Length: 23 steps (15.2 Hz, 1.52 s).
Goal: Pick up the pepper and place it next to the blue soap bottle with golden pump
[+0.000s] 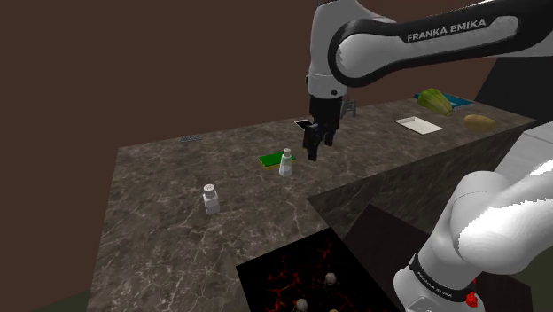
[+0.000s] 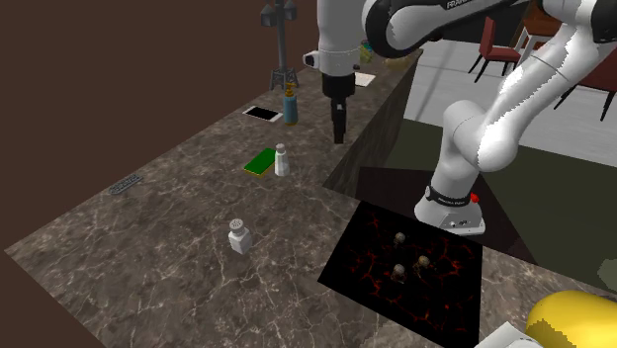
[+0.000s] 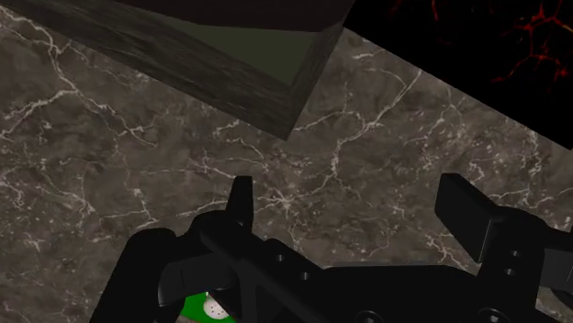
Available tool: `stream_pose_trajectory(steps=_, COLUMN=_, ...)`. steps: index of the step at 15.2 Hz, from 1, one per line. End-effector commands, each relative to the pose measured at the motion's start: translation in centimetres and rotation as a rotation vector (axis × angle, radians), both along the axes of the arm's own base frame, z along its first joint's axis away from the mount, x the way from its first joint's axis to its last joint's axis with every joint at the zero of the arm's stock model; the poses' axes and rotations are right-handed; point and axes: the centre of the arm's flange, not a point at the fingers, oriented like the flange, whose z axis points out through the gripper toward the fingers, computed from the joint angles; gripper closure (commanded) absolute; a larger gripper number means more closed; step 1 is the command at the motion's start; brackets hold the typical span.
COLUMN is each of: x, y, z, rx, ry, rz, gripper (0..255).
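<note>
Two pale shakers stand on the dark marble counter (image 1: pixel 168 222). A taller one (image 1: pixel 285 162) (image 2: pixel 282 159) is beside a green pad (image 1: pixel 271 159) (image 2: pixel 261 161); a squat one (image 1: pixel 211 198) (image 2: pixel 239 235) stands nearer the counter's end. I cannot tell which is the pepper. The blue soap bottle with a golden pump (image 2: pixel 290 105) stands further back by the grey tripod stand. My gripper (image 1: pixel 316 149) (image 2: pixel 339 133) (image 3: pixel 353 209) hangs open and empty above the counter, just beside the taller shaker toward the inner corner. In the wrist view that shaker's holed top (image 3: pixel 213 309) peeks out under the hand.
The counter is L-shaped, with its inner corner (image 3: pixel 303 101) just beyond my fingers. A grey tripod stand, a white-edged phone with a black screen, a white tray (image 1: pixel 418 124), a green vegetable (image 1: pixel 434 99) and a brown lump (image 1: pixel 479 121) sit farther along. A black red-cracked patch (image 1: pixel 301 275) lies below.
</note>
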Motion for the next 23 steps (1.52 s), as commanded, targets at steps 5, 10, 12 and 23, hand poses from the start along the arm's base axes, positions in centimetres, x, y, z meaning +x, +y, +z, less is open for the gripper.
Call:
stream_pose_trajectory(steps=5, x=4.6, y=5.6, z=-2.6, rx=-0.003, ry=-0.030, rz=-0.001, gripper=0)
stream_pose_trajectory(steps=10, x=8.6, y=10.1, z=-4.6, rx=-0.006, ry=-0.054, rz=-0.001, gripper=0)
stream_pose_trajectory(steps=12, x=10.2, y=11.9, z=-5.4, rx=-0.007, ry=-0.063, rz=-0.001, gripper=0)
stream_pose_trajectory(steps=23, x=19.2, y=21.9, z=-9.5, rx=-0.014, ry=-0.116, rz=-0.001, gripper=0)
